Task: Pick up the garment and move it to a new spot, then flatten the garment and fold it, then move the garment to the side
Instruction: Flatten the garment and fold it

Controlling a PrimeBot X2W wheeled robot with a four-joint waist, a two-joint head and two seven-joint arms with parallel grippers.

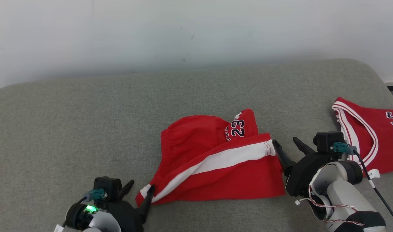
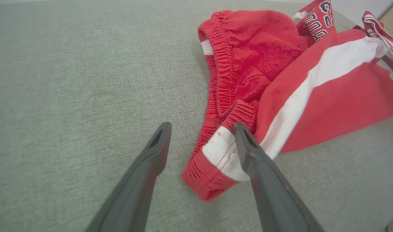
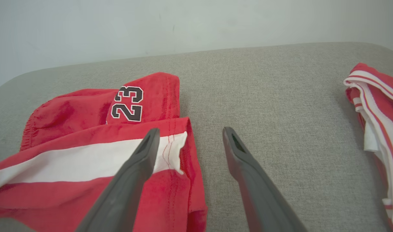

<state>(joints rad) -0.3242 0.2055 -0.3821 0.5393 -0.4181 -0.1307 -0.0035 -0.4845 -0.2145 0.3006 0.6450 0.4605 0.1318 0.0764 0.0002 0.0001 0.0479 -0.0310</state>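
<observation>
Against a pale wall (image 1: 183, 32), across a broad grey cushion (image 1: 87, 129): mid-task, with most of the work judged still ahead. In the middle of the cushion, a pair of red shorts (image 1: 215, 170), rumpled and doubled over on a slant, not yet flat and not yet folded square. No telling from here whether already carried to a new spot. Off at the right edge, well apart from the shorts, a red jersey (image 1: 370, 135) with white trim. At the shorts' near left corner, by the elastic waist, the left gripper (image 1: 141, 184), spread wide with nothing held, one finger over the white end of the stripe and the other over bare cushion. At the shorts' right edge, the right gripper (image 1: 284, 140), likewise spread wide and empty, one finger over the hem at the stripe's other end, the other over bare cushion just beside it. Apparently poised to take both ends and draw the cloth out flat. Slanting from corner to corner across the top layer, a white stripe (image 1: 228, 158); peeking out behind it toward the far side, the number 23 (image 1: 239, 128). Left to do, by the look of things: the flattening, the folding and the move to the side.
</observation>
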